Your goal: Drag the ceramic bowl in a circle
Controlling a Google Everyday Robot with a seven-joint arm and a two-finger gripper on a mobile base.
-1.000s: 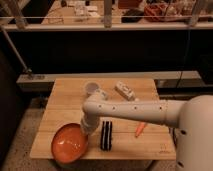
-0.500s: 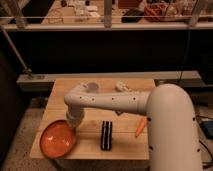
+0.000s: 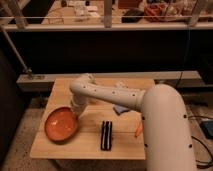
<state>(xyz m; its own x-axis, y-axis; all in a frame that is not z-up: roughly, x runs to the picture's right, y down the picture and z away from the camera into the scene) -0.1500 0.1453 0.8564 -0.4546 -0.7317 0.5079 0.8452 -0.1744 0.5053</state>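
The ceramic bowl, wide, shallow and orange with a glossy inside, sits on the left part of the wooden table. My white arm reaches in from the lower right, bends over the table's back, and comes down to the bowl's right rim. The gripper is at that rim, gripping it. The arm's end hides its contact with the bowl.
A black ribbed object lies near the table's front middle. A small orange item lies right of it, by my arm. A bluish piece and a white item show behind the arm. A dark railing and shelf run behind the table.
The bowl has slid left and then back from the front edge, toward the table's left side. The arm has swung left with it, and its elbow now sits over the table's back.
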